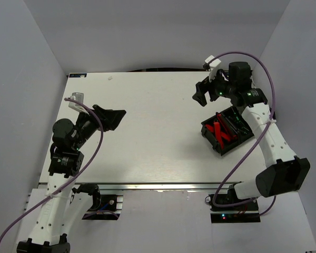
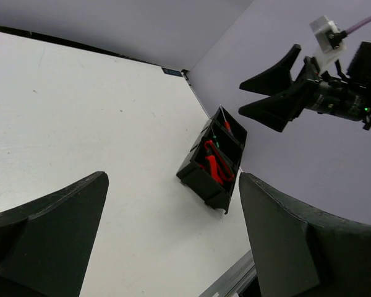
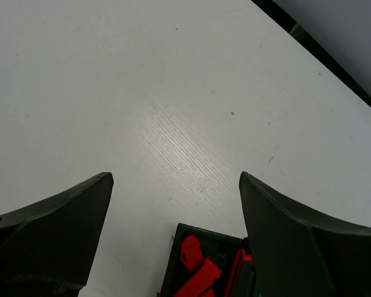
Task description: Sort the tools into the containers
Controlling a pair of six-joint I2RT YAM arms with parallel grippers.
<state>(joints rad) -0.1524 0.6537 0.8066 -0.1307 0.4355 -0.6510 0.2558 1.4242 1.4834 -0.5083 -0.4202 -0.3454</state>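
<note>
I have the black divided tool tray at the right of the top view on the white table [image 1: 147, 142], one side holding red-and-black knives [image 1: 219, 133], the other thin screwdrivers [image 2: 226, 126]. The right fingers [image 1: 201, 94] hang just above it toward the upper right, spread wide and gripping nothing. The left fingers [image 1: 111, 117], at the left of the frame and well apart from the tray, are also wide open and empty.
</note>
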